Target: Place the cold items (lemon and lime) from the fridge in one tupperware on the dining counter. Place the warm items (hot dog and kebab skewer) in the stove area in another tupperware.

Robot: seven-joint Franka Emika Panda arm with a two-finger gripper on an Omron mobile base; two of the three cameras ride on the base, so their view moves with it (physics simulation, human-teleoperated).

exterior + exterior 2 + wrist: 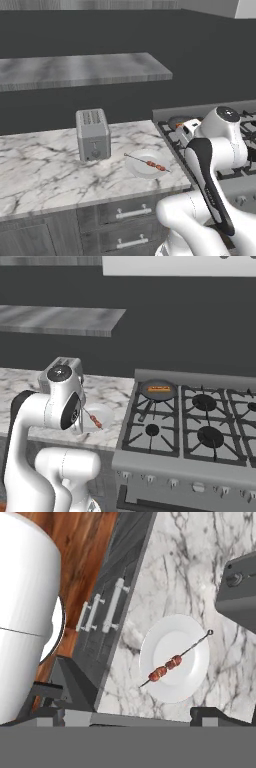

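A kebab skewer (167, 665) with reddish meat pieces lies across a white plate (192, 682) on the marble counter; it shows too as the skewer (151, 163) on the plate (139, 168) and the skewer (94, 420). The hot dog (159, 389) rests in a dark pan (150, 393) on the stove's back left burner. My gripper (130, 716) hangs above the counter's front edge, looking down at the plate. It is open, its fingertips (46, 711) wide apart with nothing between them.
A grey toaster (92, 135) stands on the counter left of the plate. The stove (200, 431) with several burners lies to the right. Drawers with bar handles (133, 212) sit under the counter. A marble shelf (80, 70) spans the wall above.
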